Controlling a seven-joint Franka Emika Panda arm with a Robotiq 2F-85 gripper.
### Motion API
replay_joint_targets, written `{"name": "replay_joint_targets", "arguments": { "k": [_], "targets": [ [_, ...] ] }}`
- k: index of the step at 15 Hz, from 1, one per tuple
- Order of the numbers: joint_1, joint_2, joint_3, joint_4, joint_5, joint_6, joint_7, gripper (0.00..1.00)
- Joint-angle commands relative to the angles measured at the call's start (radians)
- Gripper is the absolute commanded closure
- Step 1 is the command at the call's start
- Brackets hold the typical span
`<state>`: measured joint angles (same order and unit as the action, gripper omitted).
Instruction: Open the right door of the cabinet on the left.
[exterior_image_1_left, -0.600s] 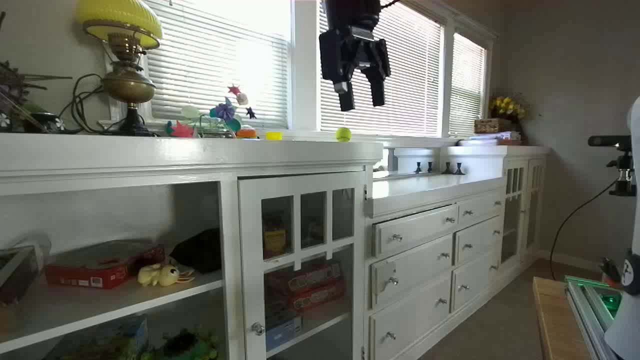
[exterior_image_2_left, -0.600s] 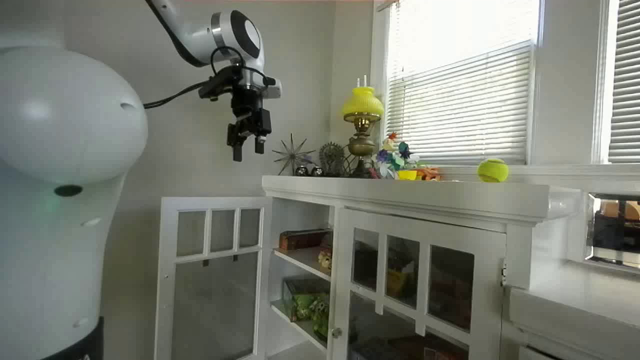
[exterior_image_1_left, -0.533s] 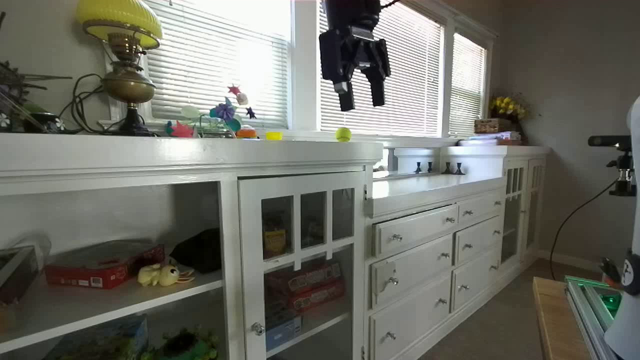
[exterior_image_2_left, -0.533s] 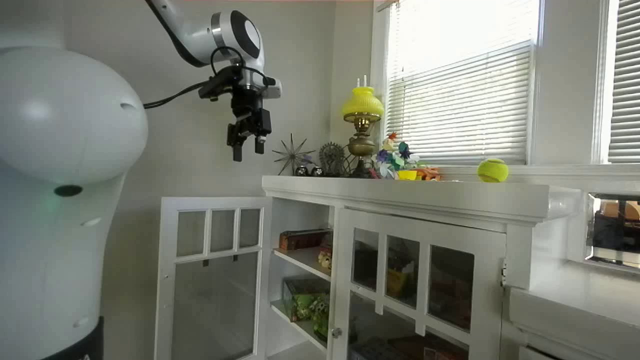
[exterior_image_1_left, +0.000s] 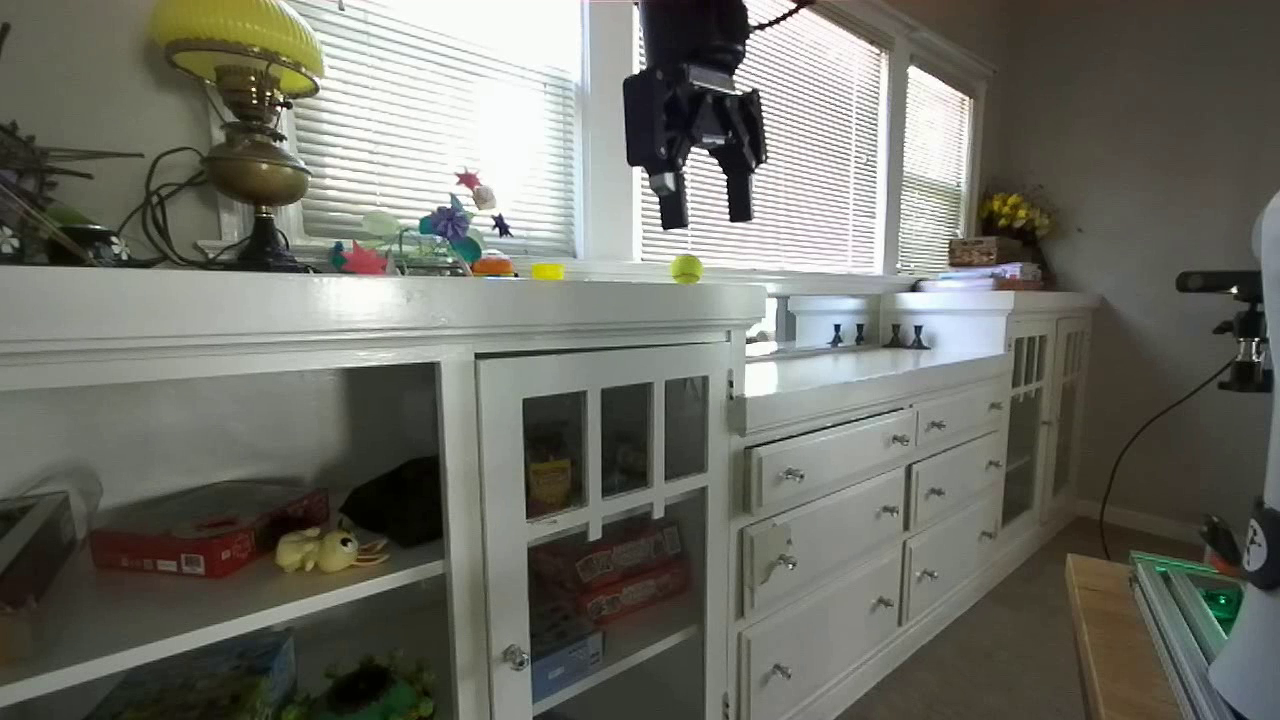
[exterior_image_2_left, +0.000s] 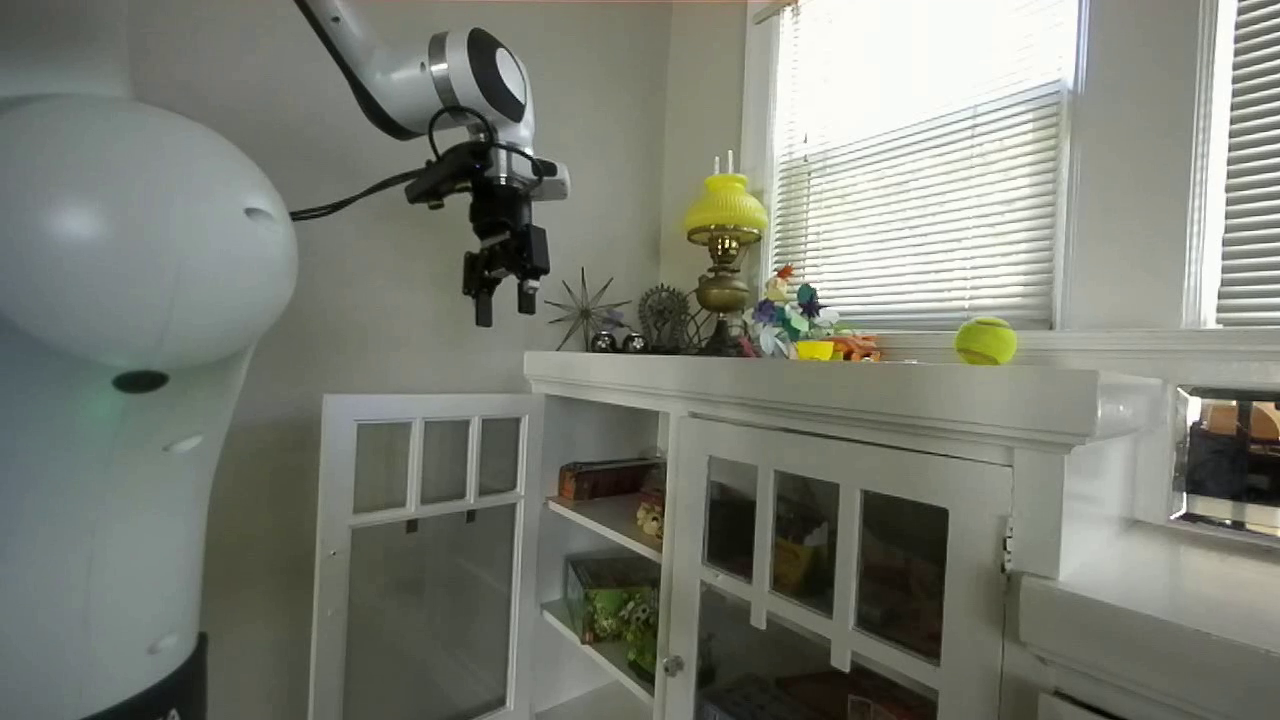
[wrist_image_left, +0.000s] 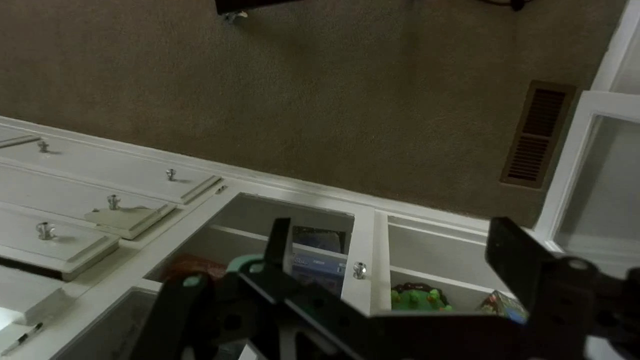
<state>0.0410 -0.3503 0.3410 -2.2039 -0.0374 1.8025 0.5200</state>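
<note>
The right door (exterior_image_1_left: 502, 500) of the left cabinet is white-framed with small panes above a larger one, and it stands shut. It also shows in an exterior view (exterior_image_2_left: 684, 560) and the wrist view (wrist_image_left: 365, 235). Its clear round knob (exterior_image_1_left: 515, 657) is at its left edge; it shows too in an exterior view (exterior_image_2_left: 673, 665) and the wrist view (wrist_image_left: 359, 270). My gripper (exterior_image_1_left: 706, 217) hangs fingers down, open and empty, well above the door and knob, higher than the cabinet top. It also shows in an exterior view (exterior_image_2_left: 506, 312) and the wrist view (wrist_image_left: 390, 225).
The left door (exterior_image_2_left: 333, 560) stands swung open, with toys and boxes on the shelves behind. The cabinet top (exterior_image_2_left: 800, 385) bears a yellow lamp (exterior_image_2_left: 724, 240), flowers (exterior_image_2_left: 790, 315) and a tennis ball (exterior_image_2_left: 986, 341). Drawers (exterior_image_1_left: 825, 540) adjoin on the right. A wooden table (exterior_image_1_left: 1120, 640) stands opposite.
My gripper has moved a little down in both exterior views, leftward in one and slightly rightward in the other. It stays open. The doors have not moved.
</note>
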Motion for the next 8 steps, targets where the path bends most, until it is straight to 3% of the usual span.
{"name": "replay_joint_targets", "arguments": {
  "k": [1,8],
  "targets": [
    [0.010,0.070,-0.042,-0.019,0.013,0.181,0.055,0.00],
    [0.014,0.223,-0.064,-0.032,-0.046,0.555,0.263,0.00]
  ]
}}
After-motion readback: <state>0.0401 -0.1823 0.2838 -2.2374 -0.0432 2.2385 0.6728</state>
